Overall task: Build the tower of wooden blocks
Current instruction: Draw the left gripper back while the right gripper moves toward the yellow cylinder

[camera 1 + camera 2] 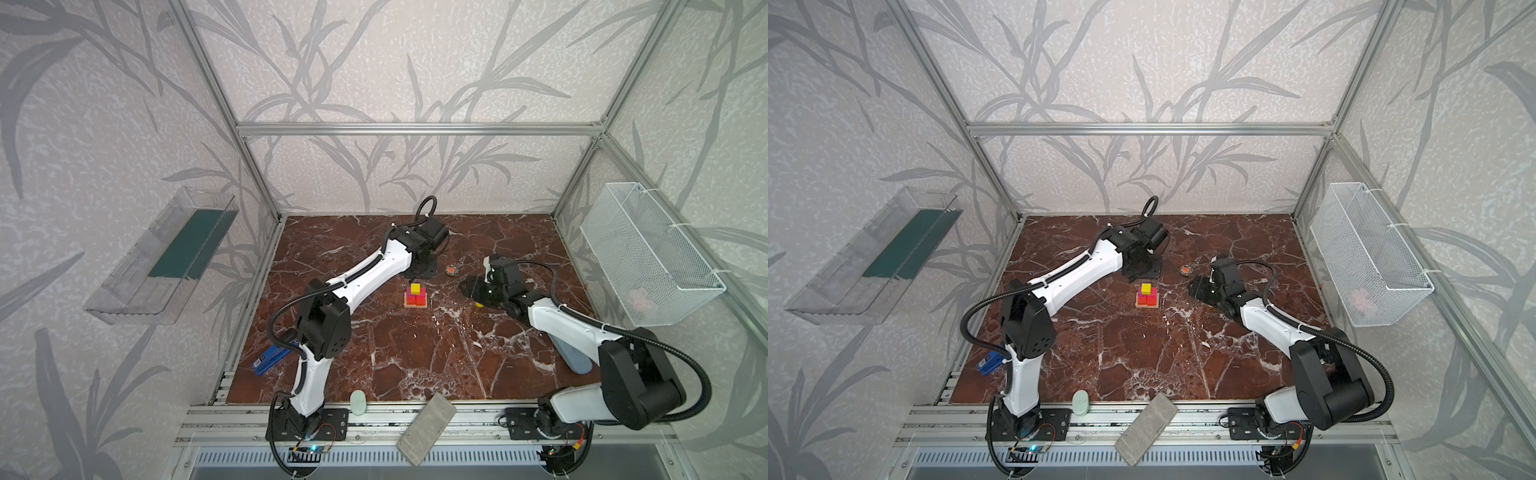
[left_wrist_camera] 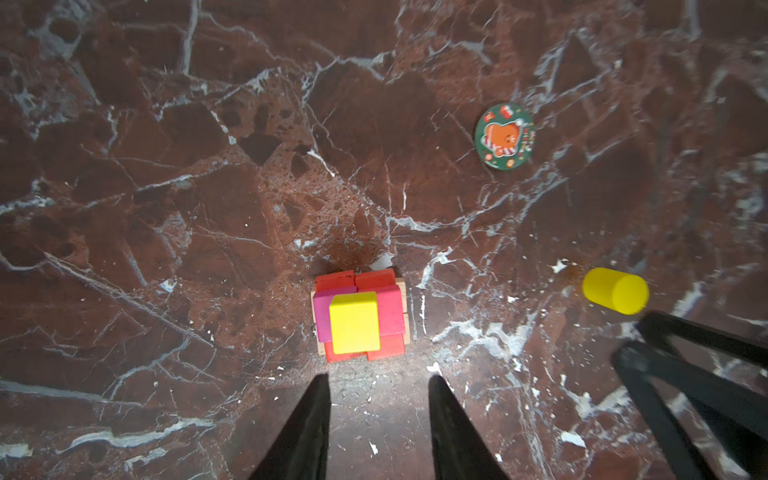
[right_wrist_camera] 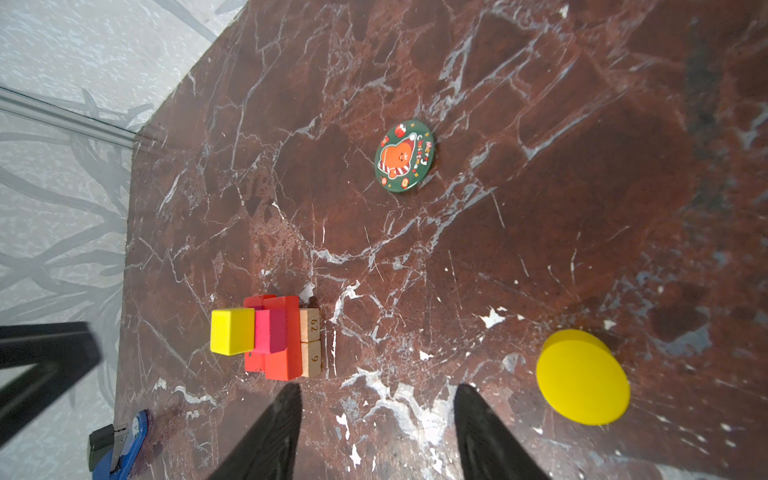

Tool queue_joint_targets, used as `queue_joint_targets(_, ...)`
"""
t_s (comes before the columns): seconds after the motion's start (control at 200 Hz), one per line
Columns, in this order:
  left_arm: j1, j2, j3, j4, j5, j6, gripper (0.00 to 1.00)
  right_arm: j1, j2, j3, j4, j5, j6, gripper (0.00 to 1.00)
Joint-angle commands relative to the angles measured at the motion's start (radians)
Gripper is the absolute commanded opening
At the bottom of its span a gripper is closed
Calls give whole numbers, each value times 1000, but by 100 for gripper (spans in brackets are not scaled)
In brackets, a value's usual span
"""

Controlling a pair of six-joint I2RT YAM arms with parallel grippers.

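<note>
Badge (image 3: 404,156) reading Merry Christmas, tan bars (image 3: 311,326) numbered 62 and 9

A: Colour of the surface (image 2: 208,208)?
B: Dark red-brown marble, white and grey veins all over.
A: Blocks?
B: One yellow cube (image 2: 354,322). Two magenta cubes (image 2: 390,309), one purpler, one pinker. The red flat rectangles (image 3: 282,361) run orange-red. The tan bars (image 3: 311,326) are bare wood, black digits on the ends. The yellow cylinder (image 3: 582,378) matches the cube's yellow.
A: Other items?
B: A round badge (image 3: 404,156): dark green, orange figure, red-and-white striped scarf. A blue stapler (image 1: 268,360). A grey brick (image 1: 426,429), speckled. A white mesh basket (image 1: 648,257). The walls (image 1: 374,62): pale grey, darker grey leaf pattern.
</note>
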State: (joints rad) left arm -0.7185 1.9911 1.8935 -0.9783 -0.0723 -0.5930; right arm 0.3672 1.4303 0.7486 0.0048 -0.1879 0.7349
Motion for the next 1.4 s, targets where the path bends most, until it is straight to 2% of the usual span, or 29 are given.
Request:
queue_joint_targets(0.0,5,-136,-54,104,16,36,36,-4,26,22,2,-25,-2,60)
queue_joint_targets(0.16,14,-308,-223,292,16,79,34,7,23,29,-12,-16,-6,61)
queue_joint_targets(0.36,73,-542,-504,530,71,93,35,21,6,47,-82,34,-37,63)
queue_joint_targets(0.57,140,-725,-737,643,72,104,41,25,-8,58,-151,92,-51,63)
queue_joint_targets(0.805,192,-897,-958,764,62,121,56,67,-24,90,-218,156,-60,64)
queue_joint_targets(0.915,206,-954,-1014,766,18,136,62,97,-25,120,-260,190,-65,65)
queue_joint_targets(1.06,223,-1027,-1073,771,-37,176,77,153,-34,163,-325,242,-69,67)
queue_joint_targets(1.11,231,-1048,-1094,785,-48,181,84,169,-42,176,-346,259,-72,69)
queue_joint_targets(1.18,246,-1070,-1118,803,-50,180,89,185,-56,184,-367,285,-73,72)
queue_joint_targets(1.395,278,-1084,-1140,803,-36,187,96,202,-88,181,-368,299,-60,84)
